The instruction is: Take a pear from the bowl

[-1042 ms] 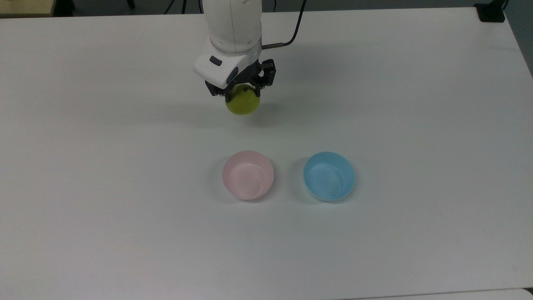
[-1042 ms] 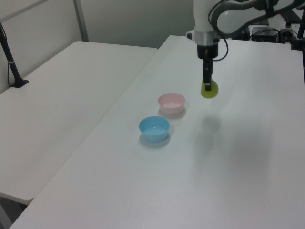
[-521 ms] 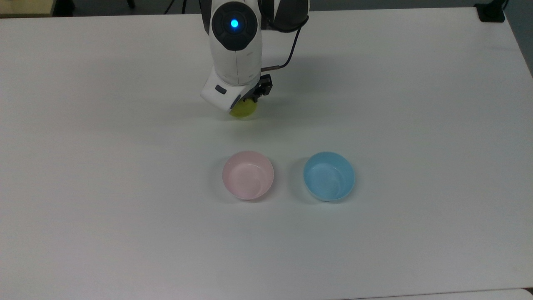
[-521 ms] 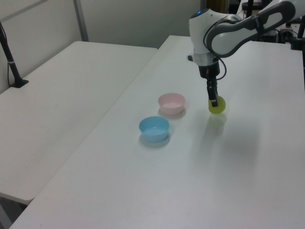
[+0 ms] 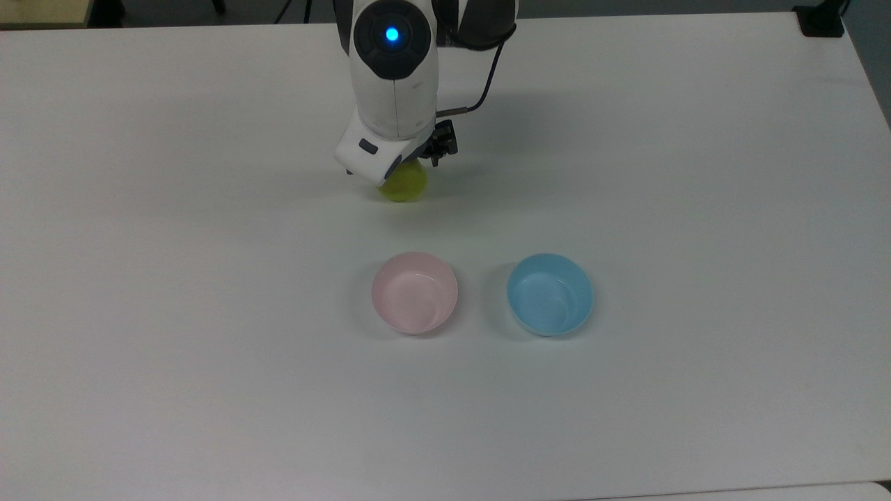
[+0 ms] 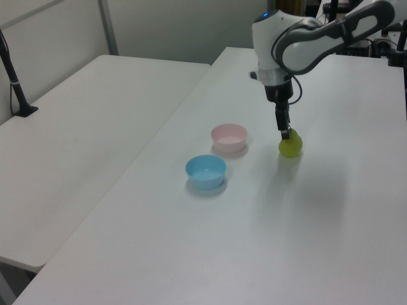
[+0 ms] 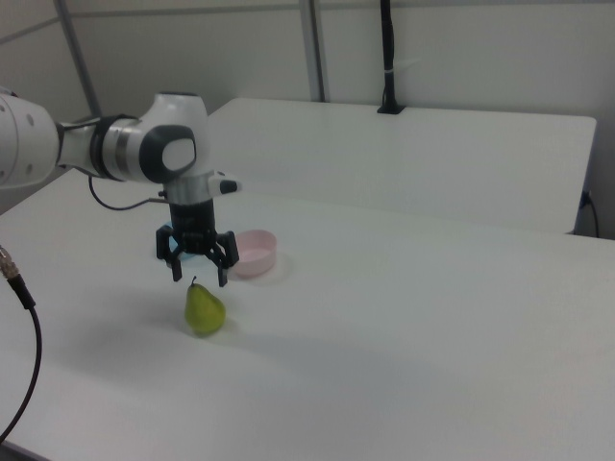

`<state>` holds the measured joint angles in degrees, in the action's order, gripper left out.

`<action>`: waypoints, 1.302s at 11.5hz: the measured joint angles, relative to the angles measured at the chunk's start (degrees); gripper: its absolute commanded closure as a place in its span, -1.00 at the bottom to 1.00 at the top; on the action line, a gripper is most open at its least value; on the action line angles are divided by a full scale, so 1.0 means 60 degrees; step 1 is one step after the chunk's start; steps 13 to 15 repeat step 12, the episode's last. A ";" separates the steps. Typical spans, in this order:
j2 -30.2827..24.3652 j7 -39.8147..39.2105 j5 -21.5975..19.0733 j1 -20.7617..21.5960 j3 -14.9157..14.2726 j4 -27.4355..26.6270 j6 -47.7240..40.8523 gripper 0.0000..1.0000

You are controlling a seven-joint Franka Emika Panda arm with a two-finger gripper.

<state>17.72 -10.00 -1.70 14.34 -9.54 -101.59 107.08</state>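
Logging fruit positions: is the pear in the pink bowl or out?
Out. The pear stands upright on the table; the pink bowl is empty.

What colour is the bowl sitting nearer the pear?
Pale pink. The bowl nearer the pear shows best in the top view; the other bowl is light blue.

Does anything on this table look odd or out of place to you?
Only mildly. The pear stands upright on the bare table, well apart from the pink bowl and the blue bowl, both of which are empty. The end effector hangs open just above its stem. Nothing looks spilled, tipped or damaged.
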 measured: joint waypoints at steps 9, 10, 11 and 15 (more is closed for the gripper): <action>-0.1910 0.1779 0.0545 -0.1051 -0.0002 0.1194 -0.1639 -1.00; -0.1910 0.1792 0.0546 -0.1094 -0.0001 0.1194 -0.1639 -1.00; -0.1910 0.1793 0.0546 -0.1120 -0.0001 0.1194 -0.1639 -1.00; -0.1910 0.1793 0.0546 -0.1122 -0.0001 0.1197 -0.1639 -1.00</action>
